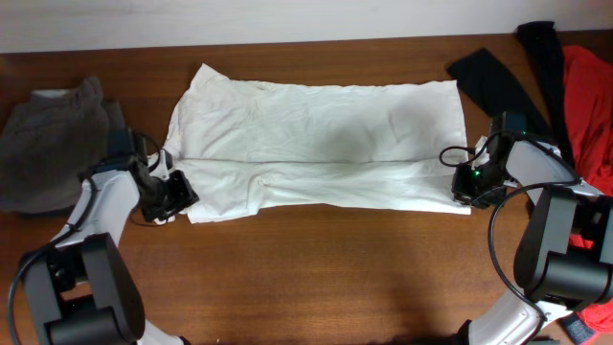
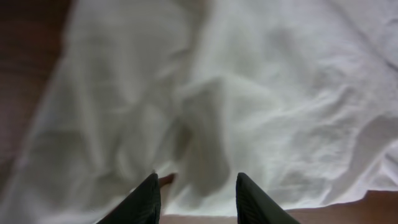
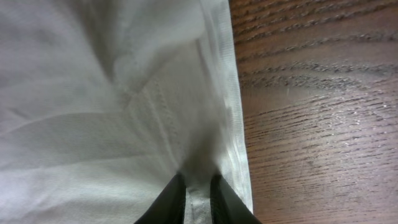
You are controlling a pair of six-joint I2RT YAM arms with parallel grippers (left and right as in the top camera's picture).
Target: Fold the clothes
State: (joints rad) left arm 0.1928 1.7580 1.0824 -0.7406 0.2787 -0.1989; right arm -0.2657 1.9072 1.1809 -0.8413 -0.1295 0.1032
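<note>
The white T-shirt [image 1: 316, 144] lies spread across the table's middle, folded lengthwise, with no print showing. My left gripper [image 1: 177, 195] is at its near left corner. In the left wrist view its jaws [image 2: 198, 196] are apart over the blurred white cloth [image 2: 249, 93], holding nothing. My right gripper [image 1: 464, 184] is at the shirt's near right corner. In the right wrist view its jaws [image 3: 198, 186] are slightly apart over a ridge of the shirt [image 3: 93, 93] close to the hem. The black garment [image 1: 498, 81] and the orange-red one [image 1: 586, 105] lie at the far right.
A grey-brown pile of clothes [image 1: 53, 134] sits at the left edge of the wooden table [image 1: 326, 268]. Bare wood [image 3: 311, 124] lies right of the shirt's hem. A black strip [image 1: 546, 57] lies along the left side of the orange-red garment.
</note>
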